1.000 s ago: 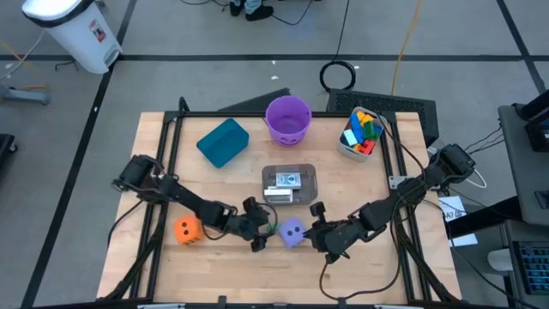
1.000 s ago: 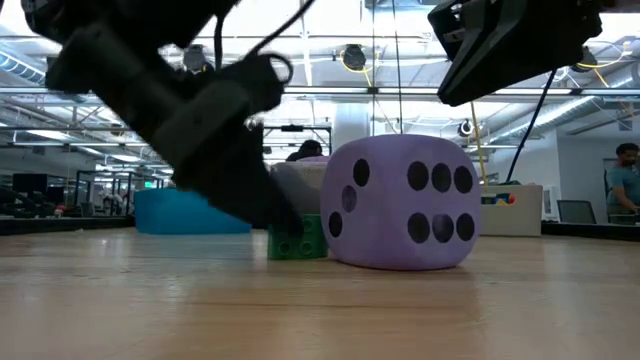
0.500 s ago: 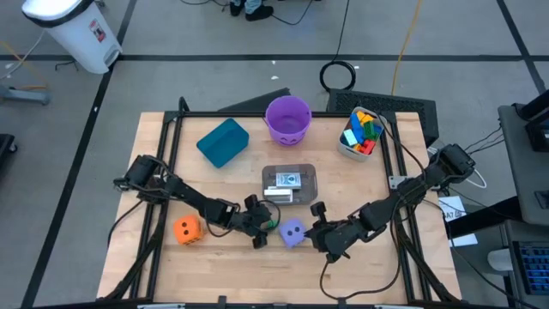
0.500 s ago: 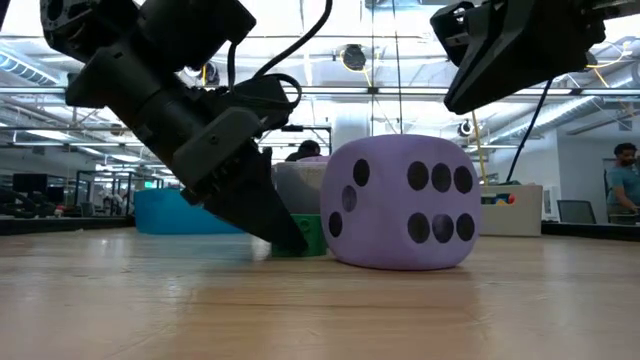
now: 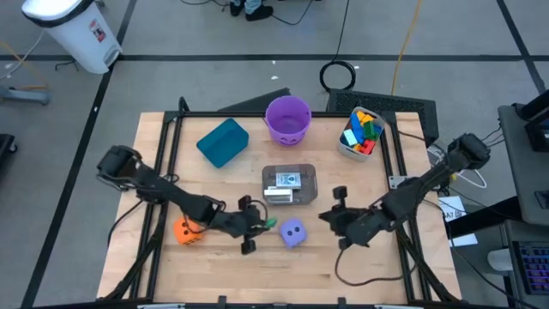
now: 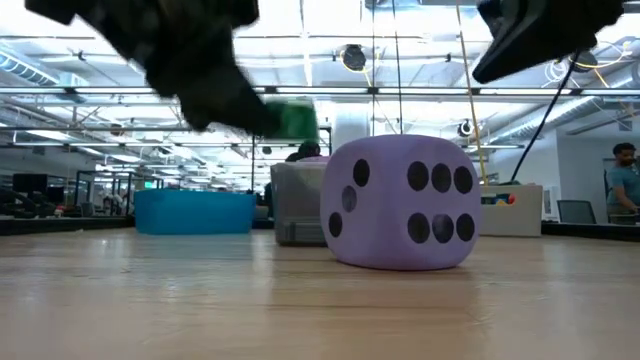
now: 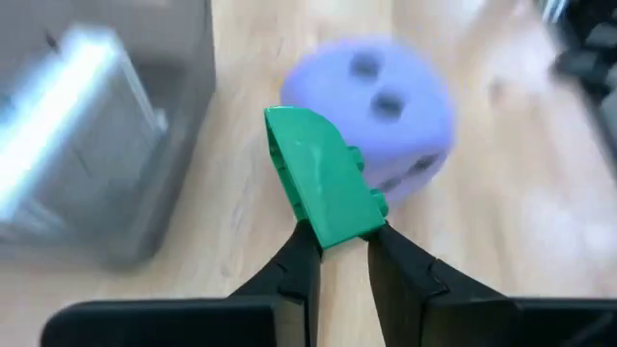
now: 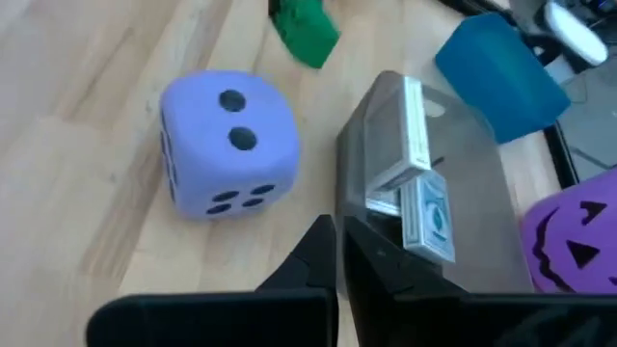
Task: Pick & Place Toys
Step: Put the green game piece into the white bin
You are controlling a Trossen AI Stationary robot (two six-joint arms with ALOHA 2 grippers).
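- High view: the left gripper [image 5: 260, 228] sits at the table's near-middle, closed on a small green plastic block [image 5: 269, 224]. The block is just beside the fist-sized purple foam die [image 5: 293, 233], which rests on the wooden table [image 5: 343, 266]. The fist-sized orange die [image 5: 186, 230] lies partly under the left arm. The right gripper [image 5: 328, 216] waits on the purple die's other side, clear of it. Farther back stand the clear plastic tub holding white printed cards [image 5: 289, 184], the teal bin [image 5: 223, 142], the purple bucket [image 5: 287, 118] and a tub of mixed blocks [image 5: 361, 132].
- Low view: the green block [image 6: 296, 118] hangs in the air, above the purple die's [image 6: 403, 203] top edge and to one side of it, apart from it.
- Left wrist view: both fingers [image 7: 295, 272] pinch only the block's [image 7: 320, 188] near end. Its long axis runs away from the gripper, roughly in line with the fingers, studded edge to one side, far end pointing toward the gap between the die [image 7: 384, 111] and the card tub [image 7: 96, 145].
- Right wrist view: the right gripper [image 8: 337, 253] is fully closed and holds nothing; the die [image 8: 228, 145] and the card tub [image 8: 424, 202] lie ahead of it.
- Risk: the hold covers little of the block, so it may pivot or slip out during a fast swing. A low carry could strike the card tub's rim.
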